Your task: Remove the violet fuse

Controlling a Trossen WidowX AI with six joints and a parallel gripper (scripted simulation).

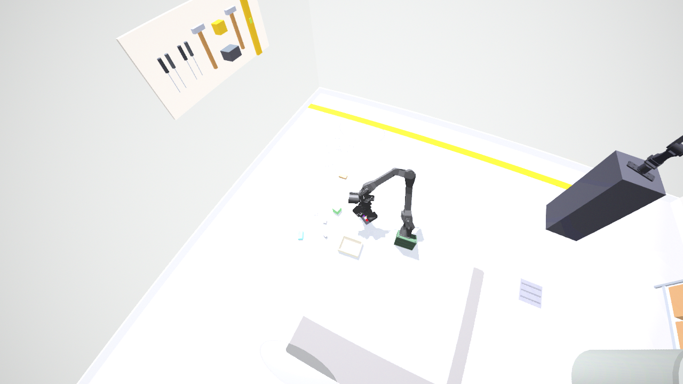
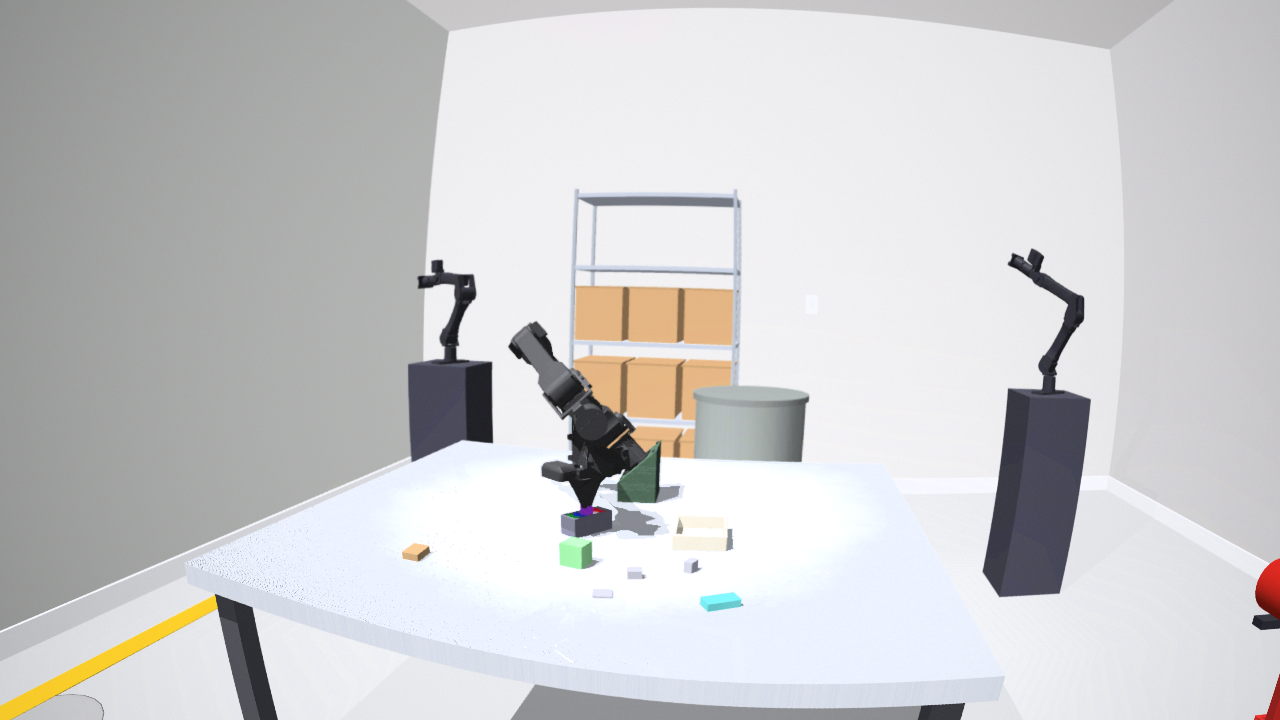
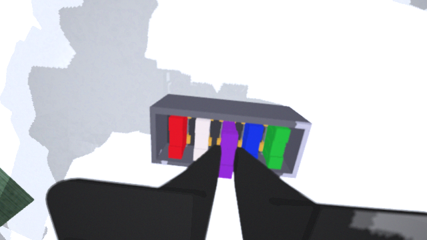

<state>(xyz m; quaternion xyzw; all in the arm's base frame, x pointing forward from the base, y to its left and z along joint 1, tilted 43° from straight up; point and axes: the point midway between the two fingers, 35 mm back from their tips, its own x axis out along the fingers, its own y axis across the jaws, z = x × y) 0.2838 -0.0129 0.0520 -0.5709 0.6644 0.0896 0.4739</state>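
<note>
My gripper (image 3: 228,154) (image 2: 586,506) is shut on the violet fuse (image 3: 229,135) (image 2: 588,512). The fuse stands higher than its neighbours in the grey fuse block (image 3: 227,106) (image 2: 586,524); whether its lower end is still in the slot is hidden. A red fuse (image 3: 177,133), a white fuse (image 3: 202,131), a blue fuse (image 3: 253,135) and a green fuse (image 3: 277,143) sit in the block. My fingers overlap the near ends of the white and blue fuses in the wrist view; contact cannot be told. The cream tray (image 2: 700,542) (image 1: 349,255) holds nothing visible.
A green cube (image 2: 575,554) (image 1: 336,210) stands near the block. Small grey pieces, a cyan piece (image 2: 720,602) (image 1: 300,235) and an orange piece (image 2: 415,552) (image 1: 342,177) lie on the table. The dark green arm base (image 2: 640,486) (image 1: 405,241) is behind the block in the exterior view.
</note>
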